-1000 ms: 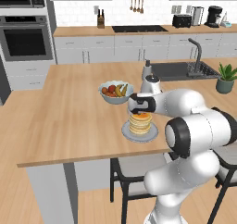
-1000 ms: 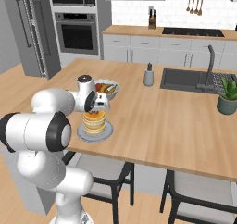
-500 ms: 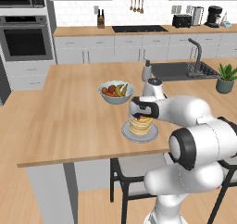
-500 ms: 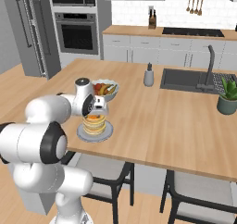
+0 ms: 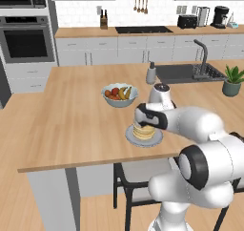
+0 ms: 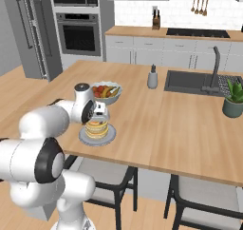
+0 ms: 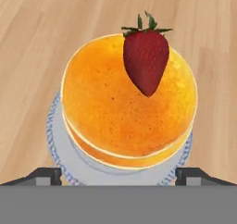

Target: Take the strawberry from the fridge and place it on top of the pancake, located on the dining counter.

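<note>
Fingers [image 7: 51, 176]: spread wide, empty, tips flanking the plate [image 7: 58, 146] from above. Strawberry [image 7: 146, 61]: lying on the pancake [image 7: 125, 102], toward one edge, released. Stack sits on the tabletop [image 5: 66, 125] near its front edge; placement looks done.

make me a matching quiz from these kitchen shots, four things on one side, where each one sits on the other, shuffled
Things:
1. strawberry
2. pancake
3. fruit bowl
4. potted plant

Places:
A. on a round grey plate
B. on the dining counter beside the sink
C. on the pancake's syrup top
D. on the counter just behind the plate, on the side away from the sink

Pairs: 1-C, 2-A, 3-D, 4-B
</note>
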